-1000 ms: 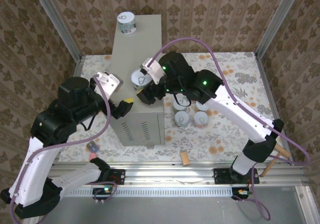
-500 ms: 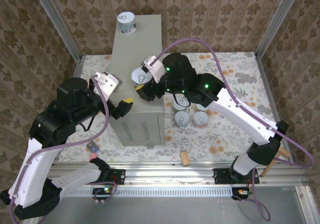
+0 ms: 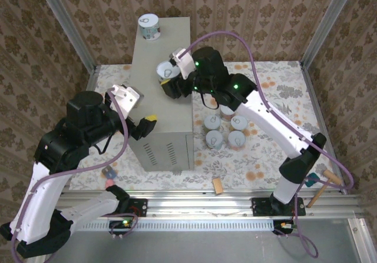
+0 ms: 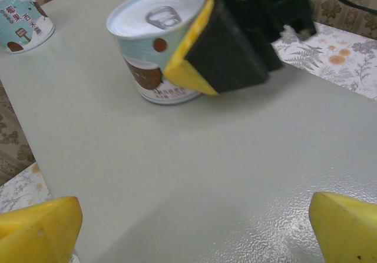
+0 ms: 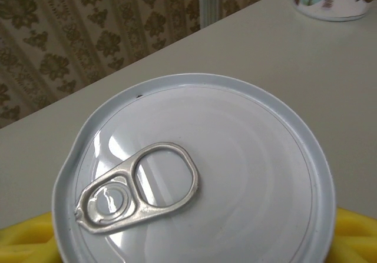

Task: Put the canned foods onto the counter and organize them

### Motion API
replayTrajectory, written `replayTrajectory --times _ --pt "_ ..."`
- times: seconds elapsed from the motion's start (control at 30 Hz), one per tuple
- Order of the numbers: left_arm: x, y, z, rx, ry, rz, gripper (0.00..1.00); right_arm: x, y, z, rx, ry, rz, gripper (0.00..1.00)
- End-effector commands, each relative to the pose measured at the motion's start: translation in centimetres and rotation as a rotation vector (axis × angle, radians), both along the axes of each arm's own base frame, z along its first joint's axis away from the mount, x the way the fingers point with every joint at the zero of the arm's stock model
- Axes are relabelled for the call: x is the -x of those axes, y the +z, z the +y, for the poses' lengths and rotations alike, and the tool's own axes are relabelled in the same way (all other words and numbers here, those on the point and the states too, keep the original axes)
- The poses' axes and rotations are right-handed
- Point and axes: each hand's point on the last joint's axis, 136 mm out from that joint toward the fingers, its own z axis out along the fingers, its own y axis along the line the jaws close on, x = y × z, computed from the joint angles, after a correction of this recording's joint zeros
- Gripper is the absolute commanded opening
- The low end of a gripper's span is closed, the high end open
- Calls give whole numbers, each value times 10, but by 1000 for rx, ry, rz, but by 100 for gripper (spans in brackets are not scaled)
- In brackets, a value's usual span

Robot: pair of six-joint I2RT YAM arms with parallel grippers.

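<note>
A can (image 3: 166,72) with a white pull-tab lid and a pale blue label stands on the grey counter (image 3: 153,107), near the middle of its top. My right gripper (image 3: 172,82) is shut on it; in the left wrist view its black and yellow finger (image 4: 215,51) presses the can (image 4: 154,42). The lid (image 5: 194,175) sits between the yellow pads (image 5: 23,239). A second can (image 3: 149,26) stands at the counter's back left corner. My left gripper (image 3: 147,122) hovers open over the counter's front, with its fingertips (image 4: 38,230) far apart and nothing between them. Several cans (image 3: 214,138) stand on the floral floor to the right.
A small wooden block (image 3: 218,186) lies on the floor near the front rail. A small dark item (image 3: 109,172) lies at the front left, and a wooden-handled tool (image 3: 321,186) at the front right. Metal frame posts and patterned walls close in the space.
My right gripper has carried the can toward the back of the counter top. The left arm has stayed where it was.
</note>
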Motion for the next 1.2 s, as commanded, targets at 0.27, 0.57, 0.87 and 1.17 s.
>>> replayTrajectory --times 0.27,0.57,0.87,1.17 --pt "5 11 5 44 17 -6 100 -108 -1 -7 11 -139 -78 70" --pt "5 9 6 44 25 10 100 -162 -8 -15 -7 -226 -109 72" --pt "7 6 7 50 27 20 100 -184 -17 -23 -21 -277 -120 78" --pt "6 4 6 50 28 22 100 -184 -23 -23 -17 -281 -96 86"
